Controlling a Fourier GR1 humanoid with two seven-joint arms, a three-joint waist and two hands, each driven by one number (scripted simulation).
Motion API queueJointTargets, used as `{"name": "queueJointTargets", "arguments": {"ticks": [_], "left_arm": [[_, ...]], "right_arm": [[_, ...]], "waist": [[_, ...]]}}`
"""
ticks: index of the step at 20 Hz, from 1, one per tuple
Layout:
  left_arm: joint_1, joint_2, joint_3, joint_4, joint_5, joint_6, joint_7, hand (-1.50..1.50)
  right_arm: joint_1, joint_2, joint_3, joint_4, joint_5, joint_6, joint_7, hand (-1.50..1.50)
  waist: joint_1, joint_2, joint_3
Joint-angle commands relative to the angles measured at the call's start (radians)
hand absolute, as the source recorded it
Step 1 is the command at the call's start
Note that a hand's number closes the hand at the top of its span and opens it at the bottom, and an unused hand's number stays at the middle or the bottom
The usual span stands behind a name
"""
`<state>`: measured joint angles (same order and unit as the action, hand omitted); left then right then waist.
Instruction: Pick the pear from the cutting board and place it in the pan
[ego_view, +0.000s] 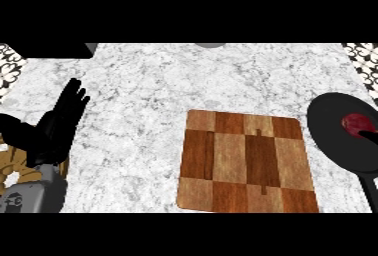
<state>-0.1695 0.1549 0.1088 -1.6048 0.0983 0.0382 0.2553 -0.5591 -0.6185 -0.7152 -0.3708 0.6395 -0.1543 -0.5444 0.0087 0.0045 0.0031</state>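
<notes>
A checkered wooden cutting board (247, 162) lies on the marble counter, right of centre, with nothing on it. A black pan (328, 137) sits at the right edge, its handle (367, 187) pointing toward me. Inside the pan lies a dark red rounded fruit (359, 123), the pear. My left hand (63, 120) rests at the far left, open, fingers straight and pointing up, well apart from the board. Of my right hand only a black fingertip shows, at the right edge by the pear.
A black object (52, 50) fills the top left corner and a grey round thing (210, 45) peeks in at the top edge. Patterned tiles (365, 62) border the counter's corners. A brown item (11, 167) shows beside my left forearm.
</notes>
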Motion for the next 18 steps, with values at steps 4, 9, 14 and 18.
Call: {"name": "queueJointTargets", "arguments": {"ticks": [4,9,14,18], "left_arm": [[0.012,0.01,0.011,0.004,-0.011,0.001,-0.023,0.0],[0.02,0.017,0.023,-0.042,0.018,-0.012,0.008,0.0],[0.035,0.003,0.031,-0.004,0.019,-0.011,-0.023,0.0],[0.045,0.021,0.029,0.011,0.003,-0.033,-0.061,0.0]], "right_arm": [[0.078,-0.119,-0.174,0.057,-0.218,0.257,-0.102,-1.5],[0.186,-0.215,-0.234,0.092,-0.314,0.524,-0.198,-1.5],[0.359,-0.236,-0.229,0.084,-0.349,0.675,-0.359,-1.5],[0.388,-0.27,-0.219,0.094,-0.374,0.689,-0.352,-1.5]], "waist": [[-0.009,-0.002,-0.001],[-0.013,-0.006,-0.001],[-0.015,-0.005,-0.002],[-0.008,-0.003,-0.001]]}}
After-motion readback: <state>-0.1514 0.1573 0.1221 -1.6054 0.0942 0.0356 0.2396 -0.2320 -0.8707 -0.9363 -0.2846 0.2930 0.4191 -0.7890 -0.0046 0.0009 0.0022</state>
